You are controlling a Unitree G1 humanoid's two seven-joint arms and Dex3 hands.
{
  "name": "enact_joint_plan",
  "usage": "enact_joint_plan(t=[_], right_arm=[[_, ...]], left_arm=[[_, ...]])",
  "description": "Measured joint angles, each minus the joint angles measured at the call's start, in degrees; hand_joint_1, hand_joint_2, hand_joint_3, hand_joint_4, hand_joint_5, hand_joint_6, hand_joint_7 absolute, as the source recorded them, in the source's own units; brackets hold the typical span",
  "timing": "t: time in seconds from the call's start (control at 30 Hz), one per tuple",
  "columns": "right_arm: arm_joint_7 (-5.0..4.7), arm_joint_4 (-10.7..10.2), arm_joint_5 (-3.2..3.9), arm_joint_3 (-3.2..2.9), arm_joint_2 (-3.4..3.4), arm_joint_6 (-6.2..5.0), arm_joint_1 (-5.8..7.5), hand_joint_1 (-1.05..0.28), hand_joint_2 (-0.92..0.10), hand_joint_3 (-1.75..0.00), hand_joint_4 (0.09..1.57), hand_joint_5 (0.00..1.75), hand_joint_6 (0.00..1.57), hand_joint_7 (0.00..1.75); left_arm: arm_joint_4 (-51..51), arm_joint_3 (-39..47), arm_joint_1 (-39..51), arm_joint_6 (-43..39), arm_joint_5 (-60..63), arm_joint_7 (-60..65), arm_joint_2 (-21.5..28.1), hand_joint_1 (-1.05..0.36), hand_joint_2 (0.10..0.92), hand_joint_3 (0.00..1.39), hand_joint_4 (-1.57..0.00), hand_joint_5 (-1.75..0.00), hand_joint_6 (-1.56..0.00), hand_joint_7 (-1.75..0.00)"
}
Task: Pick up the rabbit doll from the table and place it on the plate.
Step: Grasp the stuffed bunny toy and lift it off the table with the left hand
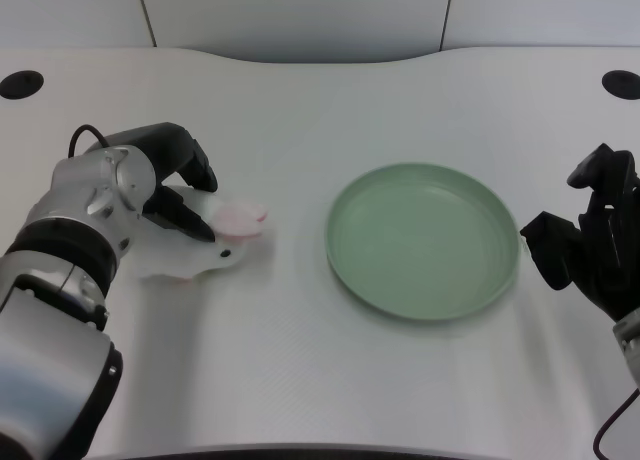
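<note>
Nearest the camera, the left silver forearm runs up the left edge of the frame to the left robot hand. Its black fingers curl over the rabbit doll, which lies on the table well to the left of the plate. The fingers are partly open over the doll's back, one pink-lined ear sticking out toward the plate; whether the thumb is under the body cannot be made out. The doll appears to rest on the table, not yet lifted.

Judgement: the step in hand is securing the grasp. A soft toy yields, so the fingers should close round the body rather than the ear before any lift. The lift should be straight up, then a level carry rightward, and release only once the doll is over the middle of the green plate, clear of its raised rim.

Farther right, the right robot hand sits idle beside the plate.

No brand, label or legible writing is visible on any item.
</note>
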Motion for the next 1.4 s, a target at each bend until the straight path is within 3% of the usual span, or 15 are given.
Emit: enact_joint_plan(t=[0.07,0.3,0.4,0.53,0.67,0.77,1.13,1.4], right_arm=[[-0.01,-0.1,0.17,-0.02,0.0,0.55,0.05,-0.49,-0.92,-0.84,1.57,1.75,1.57,1.75],[-0.04,-0.44,0.07,-0.06,-0.04,0.56,0.41,-0.49,-0.92,-0.83,1.57,1.75,1.57,1.75],[-0.12,-1.3,0.09,-0.1,-0.04,0.56,0.43,-0.5,-0.91,-0.83,1.57,1.75,1.57,1.75],[0.09,-1.38,0.09,-0.14,-0.06,0.55,0.67,-0.52,-0.9,-0.82,1.57,1.75,1.57,1.75],[0.89,-1.38,-0.19,-0.05,-0.19,-0.02,0.94,-0.52,-0.92,-0.82,1.57,1.75,1.57,1.75],[1.03,-1.38,-0.41,-0.02,-0.2,-0.96,0.97,-0.52,-0.91,-0.81,1.57,1.75,1.57,1.75],[1.07,-1.38,-0.39,-0.03,-0.22,-0.96,0.97,-0.52,-0.9,-0.83,1.57,1.75,1.57,1.75],[1.2,-1.38,0.67,-0.3,-0.27,0.09,0.97,-0.51,-0.88,-0.83,1.57,1.75,1.57,1.75]], left_arm=[[-0.01,0.22,-0.01,-0.15,-0.18,-0.87,0.07,-0.69,0.723,0.0,-0.63,0.0,-0.69,0.0],[-0.01,-1.08,-1.83,0.72,0.48,-7.09,1.28,-0.87,0.727,0.0,-0.53,0.0,-0.6,0.0],[-0.01,-1.42,-2.38,0.87,1.2,-7.98,1.5,-0.85,0.718,0.0,-0.47,0.0,-0.57,0.0],[0.16,-2.72,-3.06,2.63,2.21,-9.96,1.46,-0.73,0.7,0.0,-0.41,-0.01,-0.57,-0.01],[0.21,-4.64,-4.23,3.78,4.05,-9.92,1.42,-0.68,0.705,0.0,-0.38,0.0,-0.57,0.0],[0.37,-7.28,-4.26,4.04,6.5,-8.87,1.09,-0.73,0.725,0.01,-0.35,0.0,-0.55,0.0],[0.76,-9.62,-4.02,3.89,8.32,-7.09,0.86,-0.85,0.736,0.0,-0.28,0.0,-0.48,0.0],[0.83,-9.34,-3.8,3.84,8.02,-7.1,0.87,-0.86,0.742,0.0,-0.27,-0.01,-0.47,0.0]])
